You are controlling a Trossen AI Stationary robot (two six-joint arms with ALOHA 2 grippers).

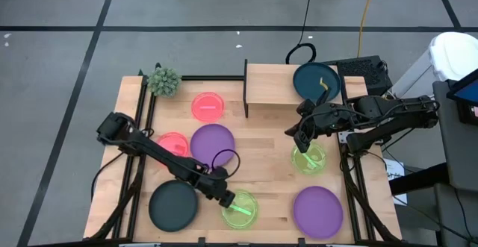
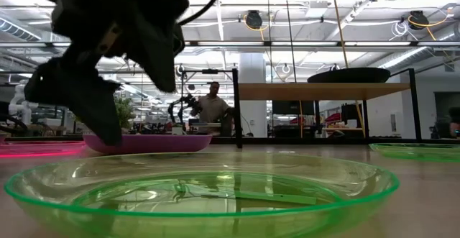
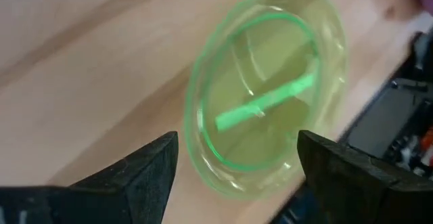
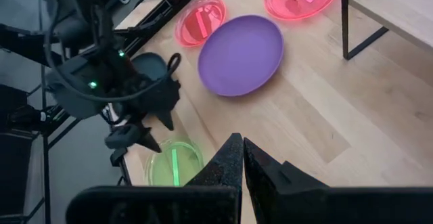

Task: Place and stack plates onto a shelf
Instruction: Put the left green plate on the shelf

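Observation:
A neon green plate (image 1: 239, 208) lies flat near the table's front edge. My left gripper (image 3: 237, 163) hovers open just above it, one finger on either side of the plate's rim (image 3: 203, 149), touching nothing. A teal plate (image 1: 316, 81) rests on the light-wood shelf (image 1: 272, 86) at the back. My right gripper (image 1: 300, 139) hangs shut and empty above a second green plate (image 1: 308, 158). Flat on the table lie two pink plates (image 1: 208, 106) (image 1: 173, 144), two purple plates (image 1: 213, 142) (image 1: 317, 210) and another teal plate (image 1: 173, 204).
A spiky green plant (image 1: 163, 80) stands at the back left corner. A black cable loop (image 1: 226, 160) hangs over the far purple plate's edge. Dark equipment (image 1: 364, 72) sits beside the shelf's right end. A person (image 2: 213, 105) shows in the room beyond the table.

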